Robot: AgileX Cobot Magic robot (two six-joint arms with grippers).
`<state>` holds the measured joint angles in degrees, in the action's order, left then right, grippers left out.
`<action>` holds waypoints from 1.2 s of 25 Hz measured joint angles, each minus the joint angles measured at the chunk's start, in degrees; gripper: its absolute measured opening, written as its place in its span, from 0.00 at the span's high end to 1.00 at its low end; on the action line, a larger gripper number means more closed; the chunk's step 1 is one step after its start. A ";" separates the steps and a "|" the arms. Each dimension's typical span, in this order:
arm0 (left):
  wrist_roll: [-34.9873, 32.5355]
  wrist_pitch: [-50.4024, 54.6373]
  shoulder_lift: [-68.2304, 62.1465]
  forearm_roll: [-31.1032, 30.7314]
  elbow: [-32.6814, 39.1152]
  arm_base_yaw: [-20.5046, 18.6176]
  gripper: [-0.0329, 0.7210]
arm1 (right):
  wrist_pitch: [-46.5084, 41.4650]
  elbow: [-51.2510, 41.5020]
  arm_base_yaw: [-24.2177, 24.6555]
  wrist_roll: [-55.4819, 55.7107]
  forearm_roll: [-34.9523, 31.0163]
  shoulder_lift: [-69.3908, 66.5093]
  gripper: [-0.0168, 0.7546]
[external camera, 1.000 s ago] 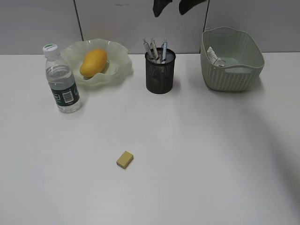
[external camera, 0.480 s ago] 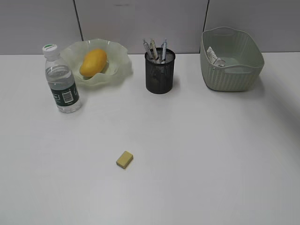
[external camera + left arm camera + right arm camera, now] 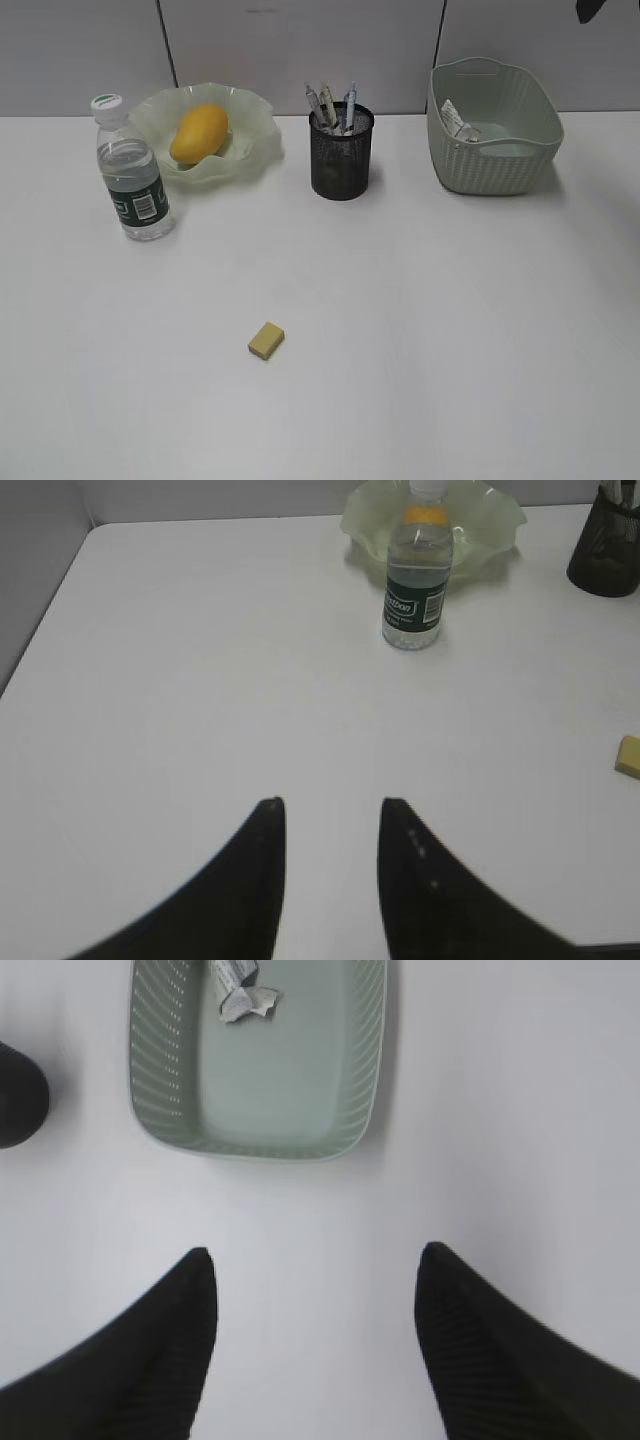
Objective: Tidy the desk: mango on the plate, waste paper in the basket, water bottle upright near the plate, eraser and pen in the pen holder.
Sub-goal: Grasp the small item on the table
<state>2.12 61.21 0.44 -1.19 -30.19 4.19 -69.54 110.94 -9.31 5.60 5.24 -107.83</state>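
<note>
Eraser left to put away

The eraser [image 3: 266,340] lies loose mid-surface, well short of the pen holder [image 3: 341,151]; the left pincer [image 3: 330,825], part-open and empty, sits nearer, eraser to its right. The right pincer [image 3: 312,1270] gapes wide, empty, by the basket [image 3: 355,1110].

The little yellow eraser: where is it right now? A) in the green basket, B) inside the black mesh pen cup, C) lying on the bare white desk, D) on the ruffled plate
C: the eraser lies alone on the open desk, well in front of the pen holder.
</note>
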 joint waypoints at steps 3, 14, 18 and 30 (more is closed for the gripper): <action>0.00 0.00 0.00 0.00 0.00 0.00 0.63 | 0.00 -4.09 0.00 -0.04 -3.37 3.17 0.34; 0.00 0.00 0.00 0.10 0.00 0.00 0.63 | 0.00 -27.43 -0.18 1.25 1.57 25.19 0.34; 0.00 0.00 0.00 0.18 0.00 0.00 0.63 | 0.00 -37.83 -0.18 1.66 1.34 34.43 0.34; 0.00 0.00 0.00 0.24 0.00 0.00 0.63 | 0.81 -57.83 -0.18 1.90 -1.36 58.12 0.34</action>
<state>2.12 61.21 0.44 -0.95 -30.19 4.19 -68.73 53.11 -9.49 7.49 3.88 -49.70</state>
